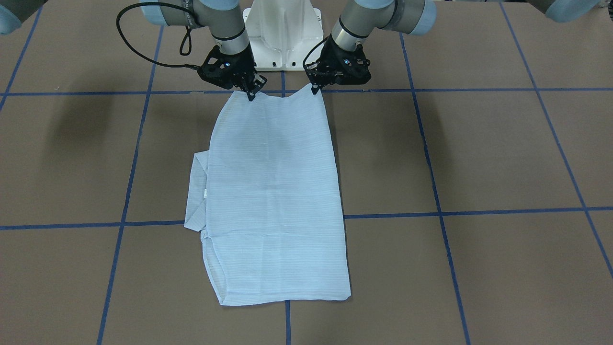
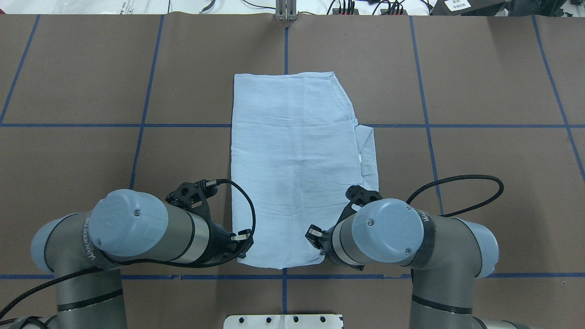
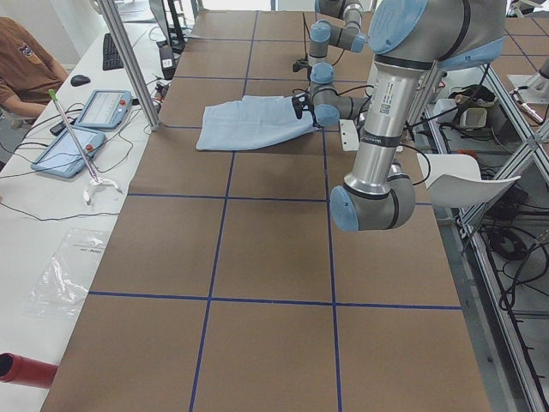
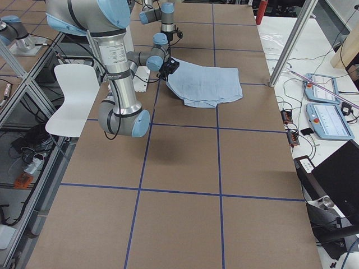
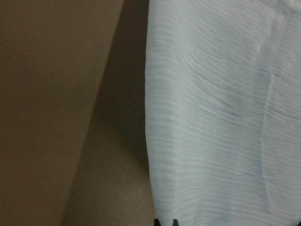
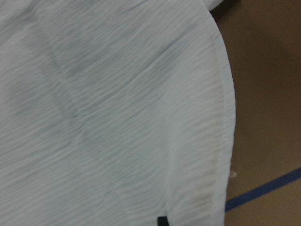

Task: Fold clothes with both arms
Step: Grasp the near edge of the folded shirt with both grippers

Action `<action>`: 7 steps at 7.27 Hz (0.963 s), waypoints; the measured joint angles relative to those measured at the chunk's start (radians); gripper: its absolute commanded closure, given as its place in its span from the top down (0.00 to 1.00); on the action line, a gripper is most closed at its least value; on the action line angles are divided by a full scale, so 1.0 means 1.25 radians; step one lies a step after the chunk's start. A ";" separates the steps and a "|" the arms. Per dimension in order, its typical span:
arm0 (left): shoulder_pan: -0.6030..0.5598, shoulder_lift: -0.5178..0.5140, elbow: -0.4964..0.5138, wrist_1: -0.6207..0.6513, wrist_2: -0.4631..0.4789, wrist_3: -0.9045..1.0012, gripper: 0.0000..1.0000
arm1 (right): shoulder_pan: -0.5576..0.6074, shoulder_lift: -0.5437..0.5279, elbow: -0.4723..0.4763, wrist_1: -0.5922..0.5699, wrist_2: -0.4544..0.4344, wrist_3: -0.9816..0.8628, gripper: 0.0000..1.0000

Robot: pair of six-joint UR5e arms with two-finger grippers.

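Garment: thin light-blue finely striped shirt (image 1: pixel 278 191), folded into a long panel, robot-side end lifted off brown taped tabletop (image 1: pixel 479 153), the rest lying on it.
Left black fingers (image 1: pixel 315 88): pinching one robot-side corner.
Right black fingers (image 1: pixel 251 95): pinching the other.
Risk: thin cloth slipping free, or uneven lift skewing the fold.
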 measured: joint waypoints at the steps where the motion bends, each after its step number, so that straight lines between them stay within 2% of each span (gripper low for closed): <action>1: 0.012 -0.001 -0.046 0.055 -0.024 -0.015 0.00 | -0.004 -0.010 0.034 0.001 0.046 0.001 0.00; 3: 0.053 -0.001 -0.134 0.154 -0.048 -0.046 0.00 | -0.008 -0.021 0.078 0.001 0.155 0.004 0.00; 4: 0.067 -0.003 -0.156 0.180 -0.055 -0.057 0.00 | -0.010 -0.022 0.085 0.000 0.185 0.005 0.00; 6: 0.072 -0.007 -0.156 0.193 -0.060 -0.060 0.00 | -0.005 -0.016 0.070 0.001 0.175 -0.001 0.00; 7: 0.052 -0.009 -0.145 0.192 -0.060 -0.052 0.00 | 0.003 -0.011 0.057 0.001 0.128 -0.010 0.00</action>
